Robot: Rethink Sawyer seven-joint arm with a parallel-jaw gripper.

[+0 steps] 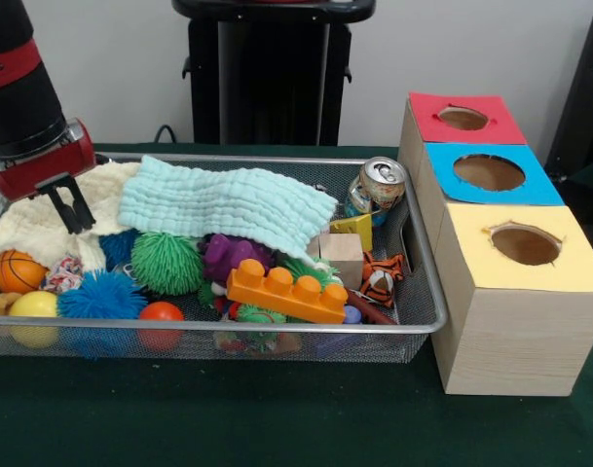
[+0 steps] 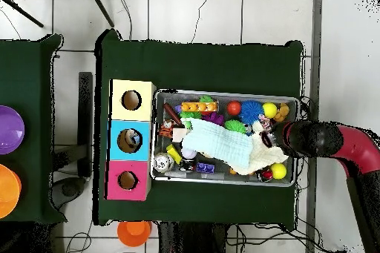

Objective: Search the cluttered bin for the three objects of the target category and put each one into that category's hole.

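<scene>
Cloths (image 1: 218, 199) blanket the cluttered bin (image 1: 277, 329) — gripper (image 1: 74, 206) closed, grasping nothing, above the cream one (image 1: 33, 229).

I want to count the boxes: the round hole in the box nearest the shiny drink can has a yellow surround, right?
No. In the front view the shiny drink can leans in the silver wire-mesh basket beside the pale wooden box whose round hole has a blue surround; yellow is the next box.
</scene>
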